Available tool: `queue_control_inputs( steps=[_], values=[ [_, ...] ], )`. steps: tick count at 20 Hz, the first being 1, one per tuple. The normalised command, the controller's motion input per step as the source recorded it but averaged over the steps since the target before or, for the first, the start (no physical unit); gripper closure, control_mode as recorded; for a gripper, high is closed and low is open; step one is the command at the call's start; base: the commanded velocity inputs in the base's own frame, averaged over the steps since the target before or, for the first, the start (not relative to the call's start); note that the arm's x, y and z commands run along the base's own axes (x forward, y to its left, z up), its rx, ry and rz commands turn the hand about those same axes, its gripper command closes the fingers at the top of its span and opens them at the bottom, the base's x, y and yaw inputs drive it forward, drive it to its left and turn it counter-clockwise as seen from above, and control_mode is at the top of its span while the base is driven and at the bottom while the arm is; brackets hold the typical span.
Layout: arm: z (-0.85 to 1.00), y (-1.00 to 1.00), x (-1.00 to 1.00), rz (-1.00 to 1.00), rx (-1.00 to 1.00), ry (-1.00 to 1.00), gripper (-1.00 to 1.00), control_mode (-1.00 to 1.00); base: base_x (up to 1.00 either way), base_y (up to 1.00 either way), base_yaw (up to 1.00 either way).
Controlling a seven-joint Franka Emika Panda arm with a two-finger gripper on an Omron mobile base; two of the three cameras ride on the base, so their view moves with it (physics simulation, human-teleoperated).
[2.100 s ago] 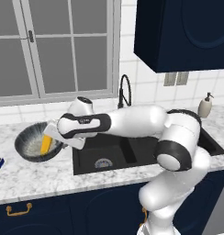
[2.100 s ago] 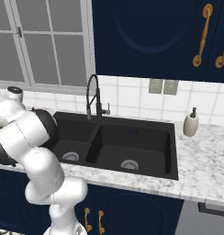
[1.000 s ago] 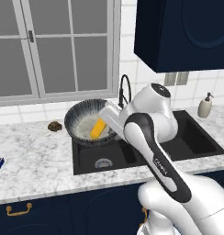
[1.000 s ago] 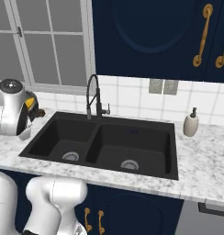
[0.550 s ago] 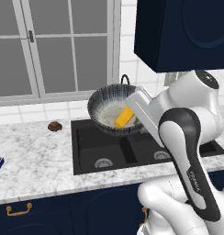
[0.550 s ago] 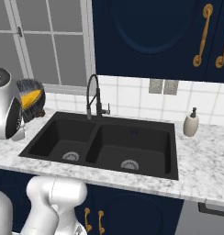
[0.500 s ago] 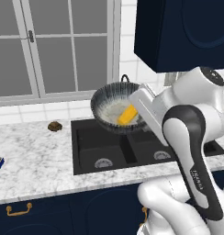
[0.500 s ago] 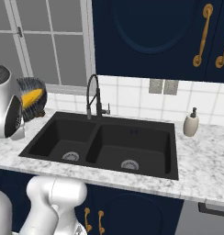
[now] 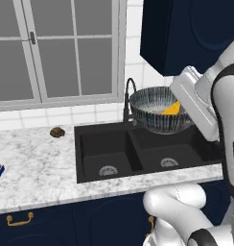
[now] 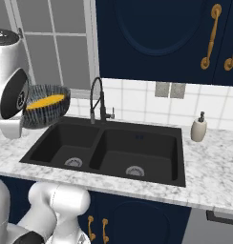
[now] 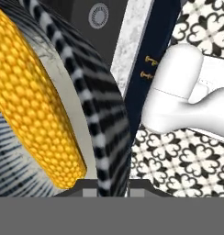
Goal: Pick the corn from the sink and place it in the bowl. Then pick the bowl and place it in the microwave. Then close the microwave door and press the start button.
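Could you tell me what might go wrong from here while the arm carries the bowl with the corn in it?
1. The bowl hangs in the air above the sink, held at one spot on its rim; it could twist or slip.
2. The corn lies loose inside near the rim, so a tilt might roll it out.
3. The faucet stands right beside the bowl, so a sideways swing may clip it.

The scene is evenly and softly lit, with no hard shadows or glare. Base views are rendered slightly soft; the corn (image 11: 36, 101) is shown sharply up close.
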Motion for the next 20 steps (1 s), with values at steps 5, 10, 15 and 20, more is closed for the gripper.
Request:
queue_control_inputs(
  steps=[5, 10, 15, 20],
  values=[
    [-0.04, -0.19, -0.46, -0.2, 0.09, 0.29, 1.0, -1.0, 0.0, 0.0, 0.0],
    [0.0, -0.03, -0.04, -0.01, 0.02, -0.01, 1.0, 1.0, -0.34, -0.02, 0.0],
    [0.0, 0.0, 0.0, 0.0, 0.0, 0.0, 1.0, 1.0, -0.72, -0.39, -0.1],
    [0.0, 0.0, 0.0, 0.0, 0.0, 0.0, 1.0, 1.0, -0.47, -0.45, -0.57]
  ],
)
